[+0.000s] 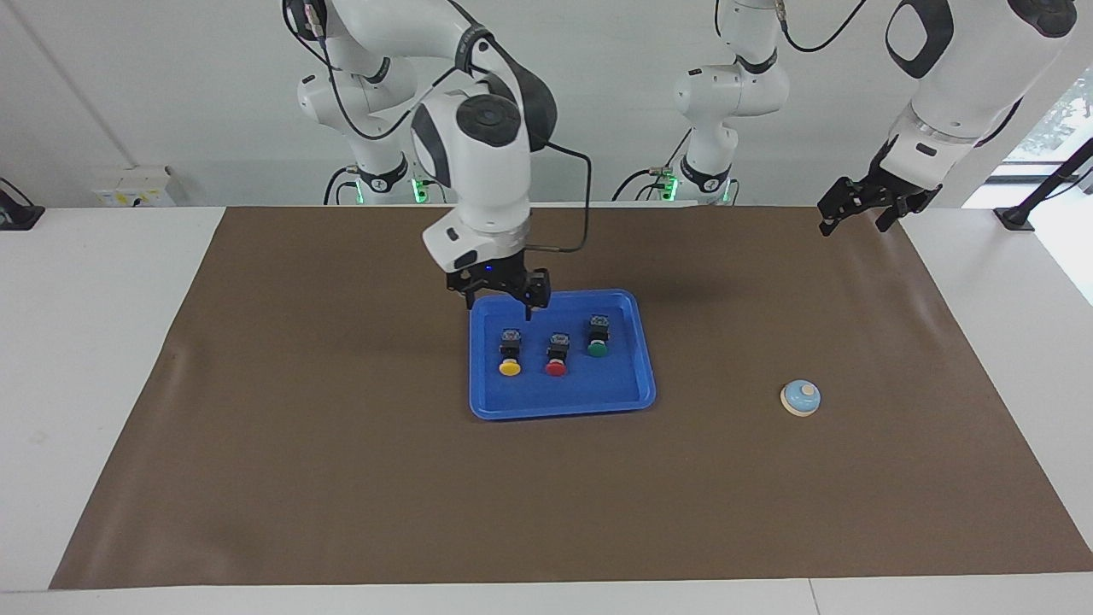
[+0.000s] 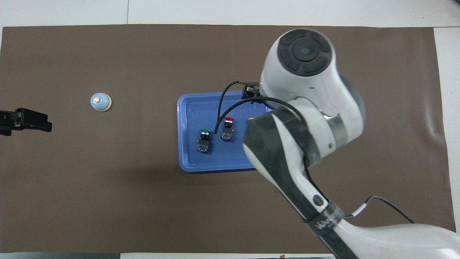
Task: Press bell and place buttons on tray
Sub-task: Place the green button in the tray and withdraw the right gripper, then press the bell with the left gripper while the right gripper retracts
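All three buttons (image 1: 555,348) lie in the tray (image 1: 628,395), caps pointing away from the robots. They look light, hard and top-heavy, so pinch the black body, not the slick cap. The right tool (image 1: 498,290) hangs empty over the tray's corner, fingers apart. The bell (image 1: 800,398) sits toward the left arm's end; the left tool (image 1: 862,203) waits, its fingers open.

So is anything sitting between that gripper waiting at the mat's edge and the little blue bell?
Nothing visible. Only bare brown mat lies between the left gripper, waiting over the mat's edge, and the bell. The tray with its three buttons sits off to the side.
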You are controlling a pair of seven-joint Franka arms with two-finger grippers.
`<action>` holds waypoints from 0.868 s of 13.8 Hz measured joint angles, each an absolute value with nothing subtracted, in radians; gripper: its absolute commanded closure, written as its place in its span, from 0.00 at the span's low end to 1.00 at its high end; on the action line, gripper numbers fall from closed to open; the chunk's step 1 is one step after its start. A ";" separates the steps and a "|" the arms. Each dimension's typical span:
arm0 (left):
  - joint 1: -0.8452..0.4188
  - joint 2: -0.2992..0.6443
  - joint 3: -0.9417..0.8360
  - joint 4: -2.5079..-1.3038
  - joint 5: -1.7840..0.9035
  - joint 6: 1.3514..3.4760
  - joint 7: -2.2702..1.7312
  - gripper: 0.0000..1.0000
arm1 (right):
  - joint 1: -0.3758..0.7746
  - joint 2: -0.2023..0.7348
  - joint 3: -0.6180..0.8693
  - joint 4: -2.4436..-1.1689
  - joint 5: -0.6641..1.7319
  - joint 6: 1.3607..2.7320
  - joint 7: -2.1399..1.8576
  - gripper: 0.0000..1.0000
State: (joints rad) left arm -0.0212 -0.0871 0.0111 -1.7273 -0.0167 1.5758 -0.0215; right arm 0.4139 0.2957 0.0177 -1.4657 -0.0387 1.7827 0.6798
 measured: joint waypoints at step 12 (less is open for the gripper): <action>-0.034 0.014 0.000 -1.836 -0.017 1.875 -0.023 1.00 | 0.025 0.133 0.016 -1.469 -0.037 1.562 0.043 0.00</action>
